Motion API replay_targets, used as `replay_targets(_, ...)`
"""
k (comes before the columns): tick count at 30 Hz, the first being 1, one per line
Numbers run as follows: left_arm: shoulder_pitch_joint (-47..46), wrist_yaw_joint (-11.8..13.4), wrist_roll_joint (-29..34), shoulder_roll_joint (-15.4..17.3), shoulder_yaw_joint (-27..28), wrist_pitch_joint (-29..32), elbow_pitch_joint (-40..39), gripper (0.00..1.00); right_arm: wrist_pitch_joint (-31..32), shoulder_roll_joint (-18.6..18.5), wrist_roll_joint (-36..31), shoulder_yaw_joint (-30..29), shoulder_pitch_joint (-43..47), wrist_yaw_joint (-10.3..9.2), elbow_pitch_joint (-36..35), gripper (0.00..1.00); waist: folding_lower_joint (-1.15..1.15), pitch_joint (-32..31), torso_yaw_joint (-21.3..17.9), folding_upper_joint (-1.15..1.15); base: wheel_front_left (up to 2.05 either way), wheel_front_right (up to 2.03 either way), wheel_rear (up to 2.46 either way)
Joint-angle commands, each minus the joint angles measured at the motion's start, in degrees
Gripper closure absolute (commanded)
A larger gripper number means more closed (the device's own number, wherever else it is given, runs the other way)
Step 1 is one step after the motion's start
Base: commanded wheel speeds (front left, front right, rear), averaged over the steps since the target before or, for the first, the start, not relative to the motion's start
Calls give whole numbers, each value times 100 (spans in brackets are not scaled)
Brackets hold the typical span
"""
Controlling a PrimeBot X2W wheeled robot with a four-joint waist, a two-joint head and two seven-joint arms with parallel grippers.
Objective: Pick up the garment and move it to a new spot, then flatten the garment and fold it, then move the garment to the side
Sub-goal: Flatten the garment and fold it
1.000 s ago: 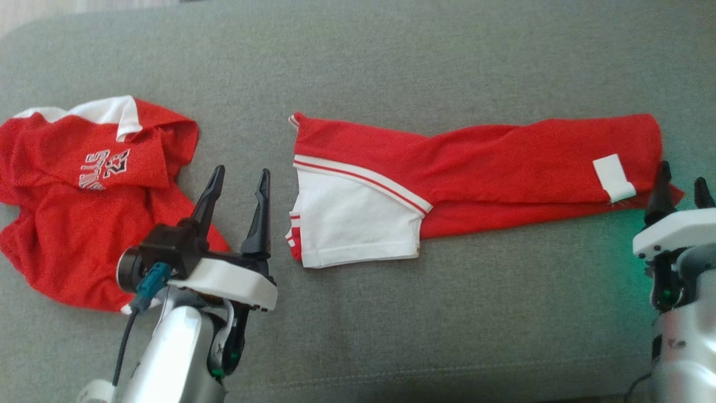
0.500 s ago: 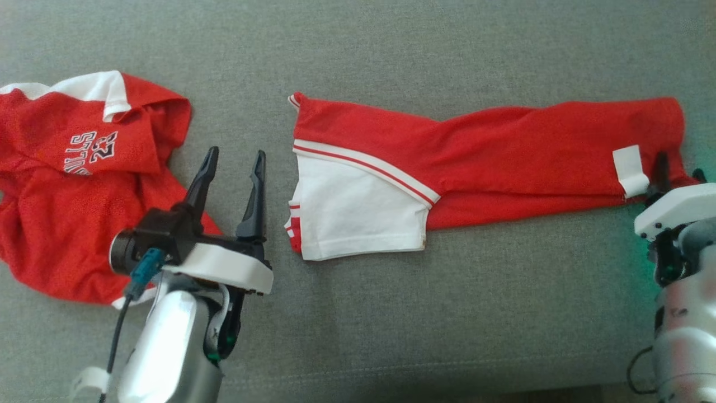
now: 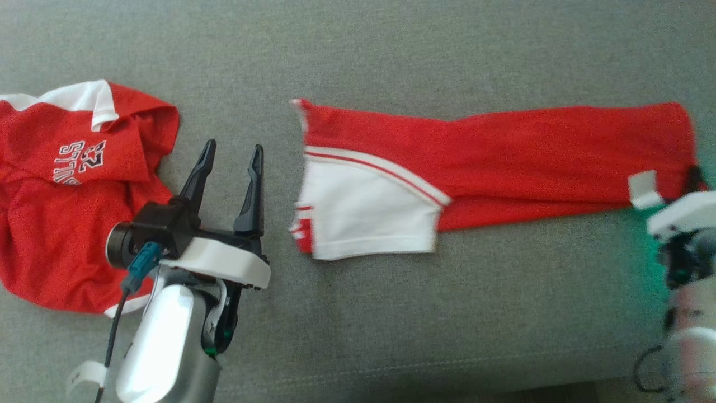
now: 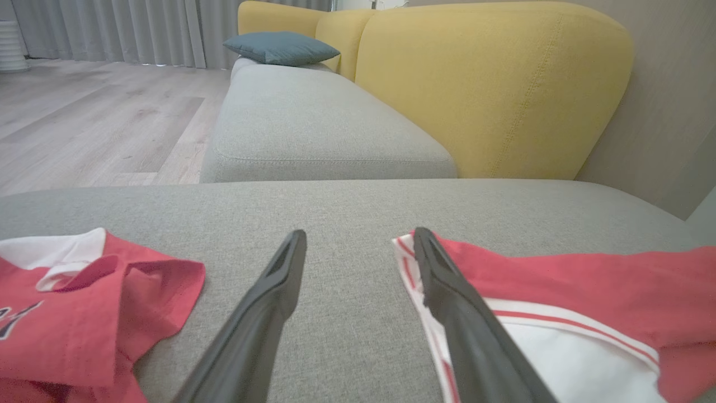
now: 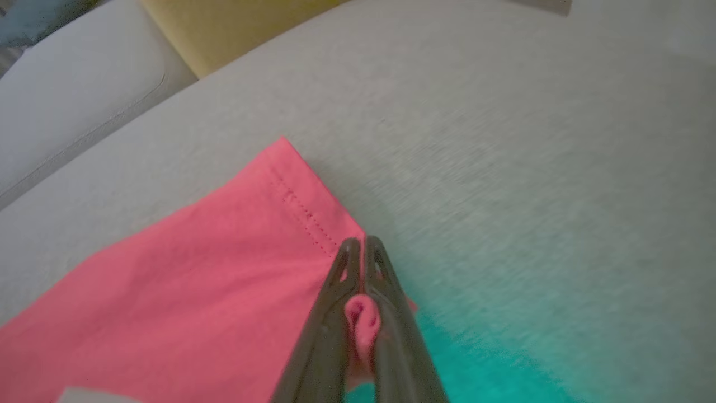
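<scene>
The garment (image 3: 503, 151), red with a white panel and striped trim, lies as a long folded strip across the grey sofa seat (image 3: 391, 313). My right gripper (image 3: 696, 179) is at its right end, by a small white label (image 3: 643, 190). In the right wrist view that gripper (image 5: 362, 242) is shut on the garment (image 5: 196, 280), with a pinch of the red hem corner bunched between its fingers. My left gripper (image 3: 234, 146) stands open just left of the garment's white end, holding nothing. In the left wrist view its (image 4: 359, 235) right finger overlaps the garment's (image 4: 559, 291) striped edge.
A second red jersey (image 3: 72, 190) with a white collar and printed lettering lies crumpled at the far left, also in the left wrist view (image 4: 67, 324). Beyond the seat stand a yellow backrest (image 4: 492, 84), a blue cushion (image 4: 279, 47) and wooden floor (image 4: 84, 123).
My right gripper went from open beside the garment's right end to shut on its hem corner. The head camera shifted a little. The left gripper stays open in place.
</scene>
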Motion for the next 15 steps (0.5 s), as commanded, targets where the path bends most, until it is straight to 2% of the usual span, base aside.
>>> replay_targets(1, -157, -3, 48, 20, 245, -34, -161, 0, -110, -230, -78, -42, -76, 37, -168, 100, 0, -41, -5, 0, 0, 0, 0)
replay_targets(4, -130, -15, 47, 15, 255, -34, -148, 0, -406, -365, -553, -832, -97, 37, -198, 100, 0, -125, 2, 0, 0, 0, 0)
replay_targets(7, -96, -19, 32, 10, 256, -34, -131, 0, -556, -200, -1065, -1379, -231, 37, -259, 100, 0, -216, 15, 0, 0, 0, 0)
replay_targets(11, -31, -10, -11, 4, 247, -34, -111, 0, -642, 37, -1406, -1516, -427, 37, -271, 100, 0, -359, 32, 0, 0, 0, 0)
replay_targets(15, 62, 12, -68, 0, 227, -34, -95, 0, -715, 204, -1389, -1259, -575, 37, -263, 100, 0, -562, 43, 0, 0, 0, 0)
